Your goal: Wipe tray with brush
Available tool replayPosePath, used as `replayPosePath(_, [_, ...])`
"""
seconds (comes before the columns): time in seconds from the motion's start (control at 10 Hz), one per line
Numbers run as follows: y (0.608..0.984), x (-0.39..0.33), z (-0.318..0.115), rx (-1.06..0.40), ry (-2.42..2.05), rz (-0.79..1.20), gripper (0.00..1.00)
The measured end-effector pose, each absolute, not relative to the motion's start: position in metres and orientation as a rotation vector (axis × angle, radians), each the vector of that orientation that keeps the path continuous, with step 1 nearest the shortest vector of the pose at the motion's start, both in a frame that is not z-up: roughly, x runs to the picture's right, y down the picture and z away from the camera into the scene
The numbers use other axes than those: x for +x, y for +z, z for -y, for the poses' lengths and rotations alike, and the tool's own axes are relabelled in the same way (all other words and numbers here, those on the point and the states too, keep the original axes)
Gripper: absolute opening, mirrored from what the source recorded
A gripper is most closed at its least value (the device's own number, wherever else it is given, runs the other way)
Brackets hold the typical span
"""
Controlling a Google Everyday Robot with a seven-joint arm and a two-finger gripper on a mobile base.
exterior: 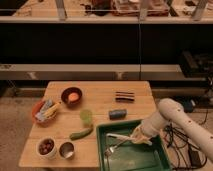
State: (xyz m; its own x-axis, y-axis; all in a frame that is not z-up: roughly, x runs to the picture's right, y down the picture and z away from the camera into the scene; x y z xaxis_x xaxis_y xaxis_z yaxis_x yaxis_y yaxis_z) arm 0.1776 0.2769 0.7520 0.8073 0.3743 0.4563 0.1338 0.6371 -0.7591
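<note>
The dark-green tray (148, 158) sits at the front right of the wooden table. My gripper (139, 134) reaches in from the right and hangs over the tray's middle. It is shut on the whitish brush (119, 136), whose slim length points left across the tray's back half, low over the tray floor. A small silver fork (113, 148) lies inside the tray, just in front of the brush.
On the table (105, 102) left of the tray are a green vegetable (81, 133), a green cup (86, 116), a metal cup (66, 149) and a white bowl of dark fruit (46, 146). Behind are a blue can (118, 114), a dark bar (125, 96) and two bowls (71, 96) (45, 111).
</note>
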Motion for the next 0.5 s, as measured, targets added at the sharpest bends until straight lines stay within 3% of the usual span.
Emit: replayPosePath(0.5, [0.739,0.195,-0.315,-0.950,0.202,0.638,0.00])
